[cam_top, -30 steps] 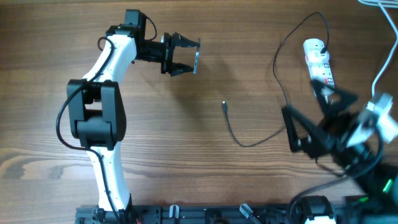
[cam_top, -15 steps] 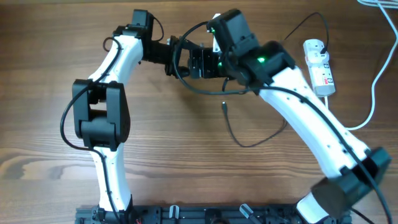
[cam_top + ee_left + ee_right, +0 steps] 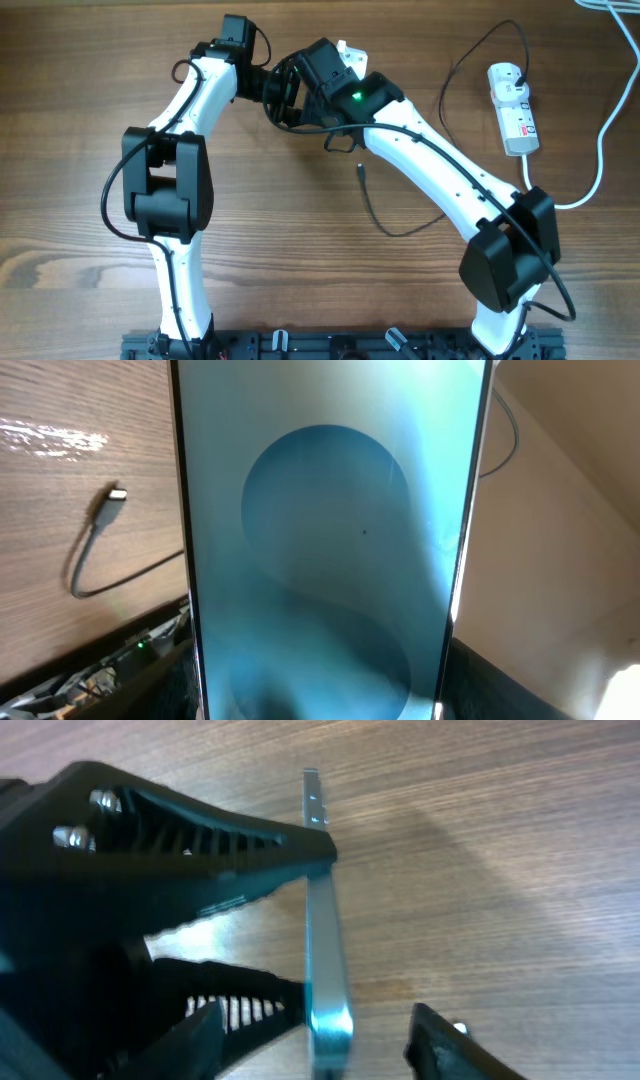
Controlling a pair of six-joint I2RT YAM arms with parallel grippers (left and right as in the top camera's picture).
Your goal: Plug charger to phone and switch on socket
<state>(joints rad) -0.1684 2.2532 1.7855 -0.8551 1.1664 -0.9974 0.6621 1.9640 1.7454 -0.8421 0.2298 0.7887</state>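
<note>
The phone [image 3: 325, 550], with its cyan screen, fills the left wrist view and stands on edge above the table. My left gripper [image 3: 320, 705] is shut on its lower end. In the right wrist view the phone [image 3: 325, 950] shows edge-on, with my open right gripper [image 3: 325, 1045] astride it, one finger on each side and a gap to each. In the overhead view both grippers meet at the back centre [image 3: 290, 92] and hide the phone. The charger's black tip [image 3: 361, 170] lies on the table, its cable running to the socket [image 3: 514, 122]. The tip also shows in the left wrist view [image 3: 114, 494].
The wooden table [image 3: 80, 150] holds the socket at the back right, with its thick white cord [image 3: 605, 140] trailing off the right edge. The right arm [image 3: 440, 170] stretches diagonally over the table's middle, above the charger cable.
My right arm has swung from the right side of the table across to the left gripper and now straddles the phone. The left gripper still holds the phone and has shifted slightly.
</note>
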